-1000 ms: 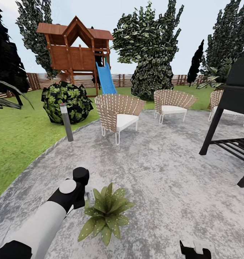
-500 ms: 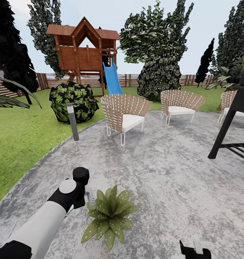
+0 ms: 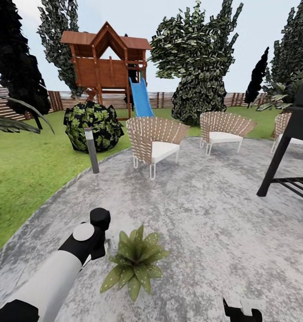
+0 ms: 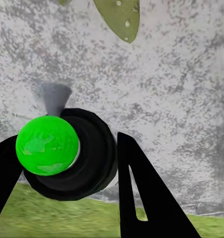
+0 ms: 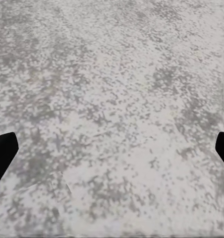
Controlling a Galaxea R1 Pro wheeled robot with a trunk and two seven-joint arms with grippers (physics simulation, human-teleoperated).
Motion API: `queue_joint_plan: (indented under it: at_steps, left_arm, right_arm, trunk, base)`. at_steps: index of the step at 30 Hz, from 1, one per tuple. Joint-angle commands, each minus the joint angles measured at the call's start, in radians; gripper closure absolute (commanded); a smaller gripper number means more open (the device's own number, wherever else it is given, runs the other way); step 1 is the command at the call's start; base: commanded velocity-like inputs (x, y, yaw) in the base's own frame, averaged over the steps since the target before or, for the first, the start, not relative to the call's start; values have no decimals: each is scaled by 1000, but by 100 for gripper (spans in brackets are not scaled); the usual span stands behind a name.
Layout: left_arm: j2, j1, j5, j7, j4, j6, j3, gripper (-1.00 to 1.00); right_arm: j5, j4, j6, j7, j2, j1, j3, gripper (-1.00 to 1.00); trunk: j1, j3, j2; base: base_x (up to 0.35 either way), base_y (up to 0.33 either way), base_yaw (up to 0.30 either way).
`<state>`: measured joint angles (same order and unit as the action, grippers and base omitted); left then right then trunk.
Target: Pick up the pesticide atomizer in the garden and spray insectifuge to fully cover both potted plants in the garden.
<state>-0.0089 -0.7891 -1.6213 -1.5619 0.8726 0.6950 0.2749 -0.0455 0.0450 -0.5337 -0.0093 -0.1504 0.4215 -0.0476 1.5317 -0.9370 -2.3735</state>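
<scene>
One potted plant [image 3: 133, 261], a low rosette of speckled green leaves, stands on the grey stone patio [image 3: 205, 210] just in front of me. My left gripper [image 3: 105, 240] reaches to its left side, shut on the pesticide atomizer [image 4: 67, 153]. In the left wrist view the atomizer is a dark round body with a bright green cap and a grey nozzle, pointing at the paving below a leaf tip [image 4: 119, 17]. My right gripper [image 5: 112, 148] hangs open over bare stone, low at the head view's edge [image 3: 242, 310]. The second potted plant is out of view.
Three wicker chairs [image 3: 153, 141] [image 3: 223, 130] stand further back on the patio. A black grill stand [image 3: 290, 147] is at the right. A grey lamp post [image 3: 92, 150] and a round bush [image 3: 94, 125] mark the lawn [image 3: 26, 170] edge. A wooden playhouse [image 3: 107, 67] backs onto the fence [image 3: 169, 99].
The whole picture has shifted right and a little down, so the camera turned. Both arms keep their place in it, and the plant stays beside the left gripper.
</scene>
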Motion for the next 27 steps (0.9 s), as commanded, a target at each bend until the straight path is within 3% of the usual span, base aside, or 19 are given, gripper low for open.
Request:
queue_joint_plan:
  at_steps: [1,14,17,19,21,23,24,25,27]
  left_arm:
    - [0,-1,-8,-9,0,11,1,100]
    - [2,9,-6,-9,0,11,-7,100]
    - [12,18,21,-9,-9,9,-28,100]
    - [17,19,80,-9,-17,4,-67,100]
    - [22,40,170,-1,-20,-1,-97,100]
    - [30,74,258,88,-21,-4,-106,100]
    - [32,80,283,113,-21,-4,-107,100]
    - [38,92,349,160,-21,-14,-109,100]
    - [48,113,428,202,-21,-75,-118,100]
  right_arm:
    - [-4,0,-3,3,0,0,-4,-100]
    - [-4,0,-3,3,0,0,-3,-100]
    - [-4,0,-3,3,0,0,-3,-100]
    - [-4,0,-3,3,0,0,-3,-100]
    - [-4,0,-3,3,0,0,-3,-100]
    - [-4,0,-3,3,0,0,-3,-100]
    - [-4,0,-3,3,0,0,-3,-100]
    - [-4,0,-3,3,0,0,-3,-100]
    - [-4,0,-3,3,0,0,-3,-100]
  trunk:
    - [-1,-1,0]
    - [-1,-1,0]
    - [-1,-1,0]
    - [-1,-1,0]
    - [-1,-1,0]
    - [-1,-1,0]
    - [-1,-1,0]
    - [-1,-1,0]
    - [-1,-1,0]
  base:
    - [-255,-167,225]
    - [-257,-168,272]
    - [-249,-167,278]
    - [-209,-139,273]
    - [-137,-59,264]
    - [-87,-16,217]
    - [-54,-7,157]
    - [-18,-2,58]
    - [-7,-1,22]
